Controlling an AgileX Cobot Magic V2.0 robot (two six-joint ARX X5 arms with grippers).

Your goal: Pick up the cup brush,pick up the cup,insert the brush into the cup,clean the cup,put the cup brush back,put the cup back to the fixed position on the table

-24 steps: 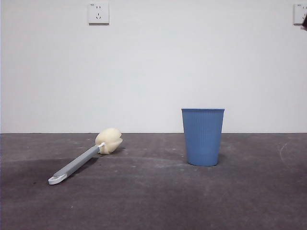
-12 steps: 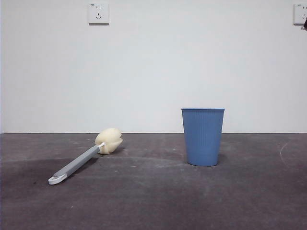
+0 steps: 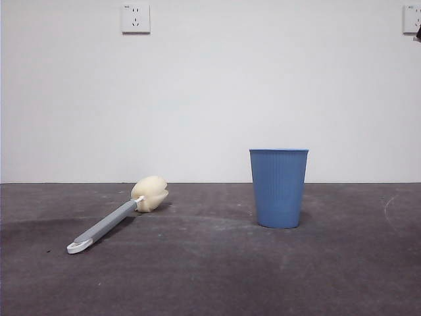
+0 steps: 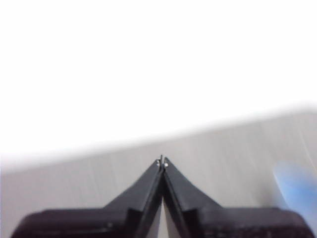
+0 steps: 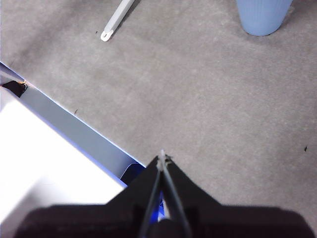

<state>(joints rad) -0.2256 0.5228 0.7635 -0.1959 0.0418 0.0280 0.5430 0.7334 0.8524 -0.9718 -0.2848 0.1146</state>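
I see the cup (image 3: 278, 188) standing upright on the worktop (image 3: 210, 276), right of centre in the front view, with its rim up. The brush (image 3: 118, 215) lies flat on the worktop well apart from the cup, off to its left; its sponge head points toward the back wall and its white looped end lies nearer the camera. Nothing touches either one.

My left hand (image 4: 162, 161) has its jaws pressed together, tips meeting, holding nothing; its camera looks across pale worktop, with a blurred blue patch at one edge that I take for the cup. My right hand (image 5: 161, 157) is likewise closed on nothing, hanging above the worktop near its edge, well short of both things. From that camera I see the brush's looped end and the cup's base far beyond the jaw tips.

Two wall sockets (image 3: 135, 18) sit high on the white wall.
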